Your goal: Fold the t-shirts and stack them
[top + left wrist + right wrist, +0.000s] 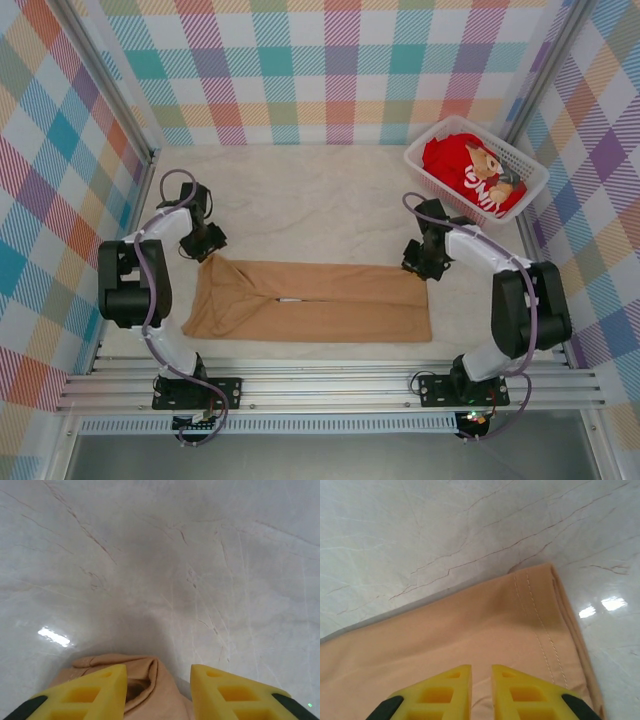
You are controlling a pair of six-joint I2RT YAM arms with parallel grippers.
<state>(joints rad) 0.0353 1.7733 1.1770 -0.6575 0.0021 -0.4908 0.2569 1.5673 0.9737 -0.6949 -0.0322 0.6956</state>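
On the pale marble-look table (320, 190), I see the tan cloth t-shirt (310, 300) folded into a long band between my two arms. At back right, a white plastic basket (425, 172) holds the crumpled red bear-print t-shirt (450, 160). My left gripper (157, 690) stands parted over the band's bunched left end, holding nothing. My right gripper (481, 690), barely parted, hangs over its right corner, empty.

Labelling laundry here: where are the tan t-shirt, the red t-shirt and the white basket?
tan t-shirt (310, 300), top view, middle of the folded cloth.
red t-shirt (450, 158), top view, plain red part beside the print.
white basket (428, 136), top view, far-left rim.
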